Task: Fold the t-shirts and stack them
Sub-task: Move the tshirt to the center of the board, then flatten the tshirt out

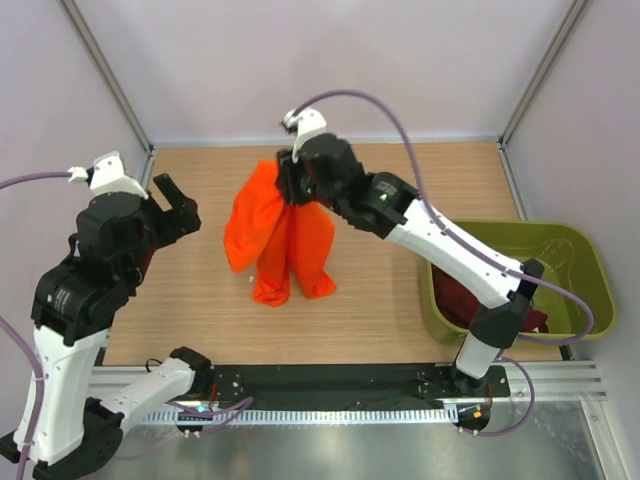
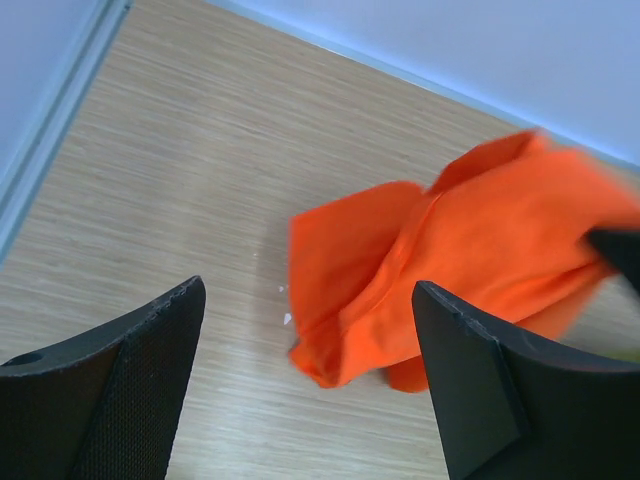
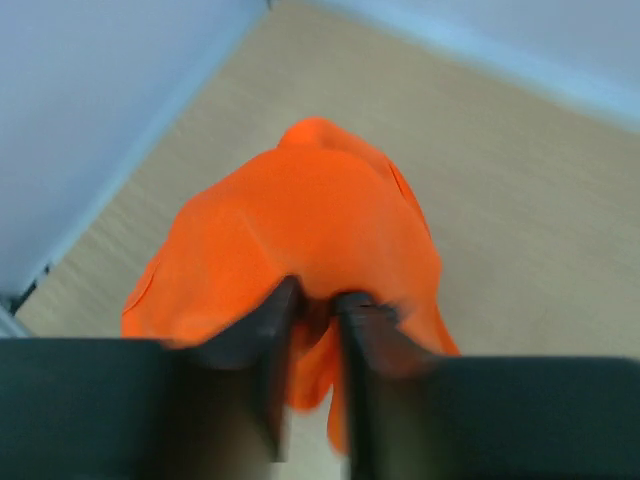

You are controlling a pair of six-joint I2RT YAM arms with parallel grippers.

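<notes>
On the left, the left gripper (image 1: 177, 203) hovers above the table (image 1: 190, 300) with its fingers wide apart and nothing between them. It faces right toward the orange t-shirt (image 1: 280, 235), which lies to its right with bare wood between them. The shirt is bunched and hangs at mid-table. Its top is gathered at the far end, and its two loose lobes trail toward the near edge, so its long axis runs far to near. The right gripper (image 1: 293, 185) sits at that far top end, fingers drawn close with a fold of orange cloth pinched between them. The free left arm is probably best placed to take a loose edge. Far right, the maroon t-shirt (image 1: 462, 300) lies crumpled in the olive tub (image 1: 590, 270).
</notes>
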